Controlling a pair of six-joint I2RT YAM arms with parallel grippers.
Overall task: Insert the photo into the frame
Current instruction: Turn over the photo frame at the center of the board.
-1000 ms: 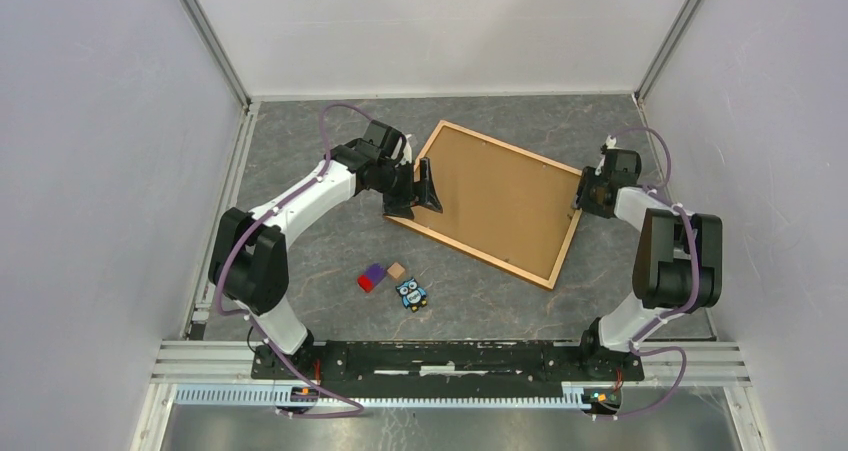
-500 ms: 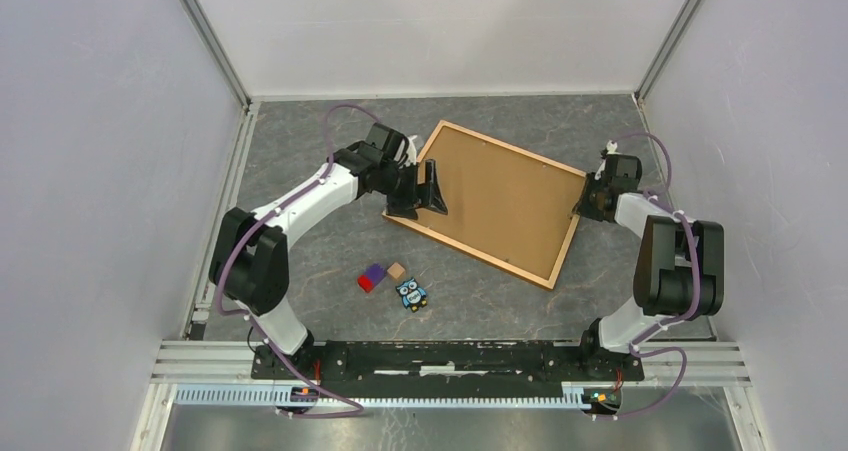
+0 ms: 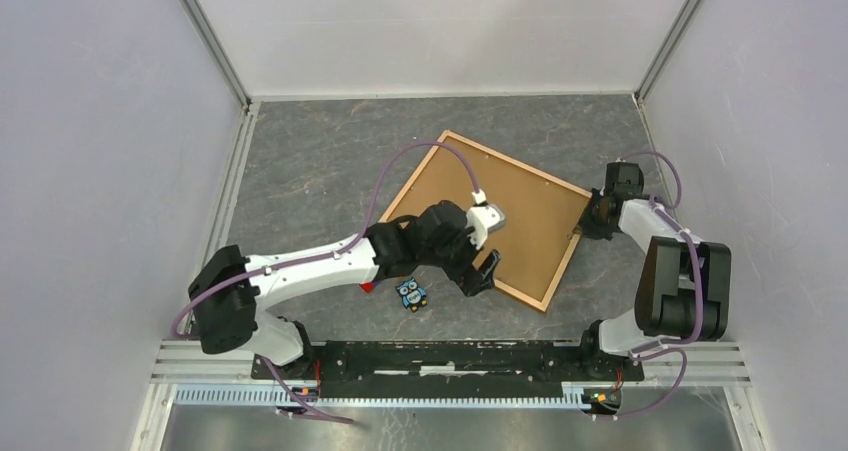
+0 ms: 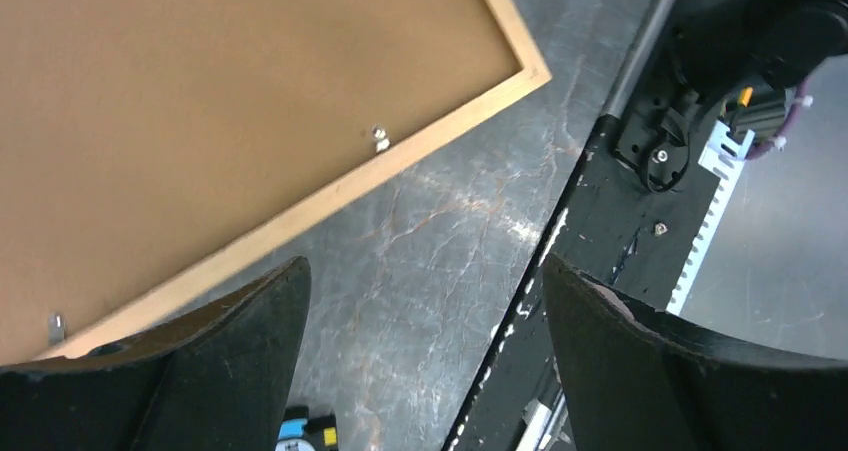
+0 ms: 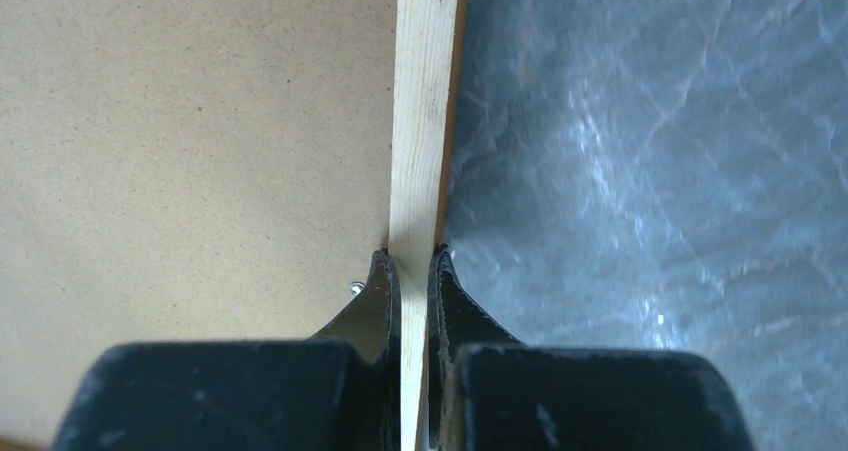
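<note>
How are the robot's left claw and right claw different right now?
The left gripper is wide open and holds nothing, while the right gripper is pinched shut on the thin wooden edge of the frame. The left gripper hangs over the frame's near edge, while the right gripper is at its right side. Both have black fingers.

Odds and ends on a grey marbled table (image 3: 300, 161)
A plain brown backing board (image 3: 520, 206) lies flat at an angle on the right half of the table. A small blue owl figure (image 3: 411, 293) sits near the front, just off the board's near-left side. A sliver of a red block (image 3: 366, 287) shows just left of the owl, mostly hidden. White walls (image 3: 440, 31) enclose the table.
</note>
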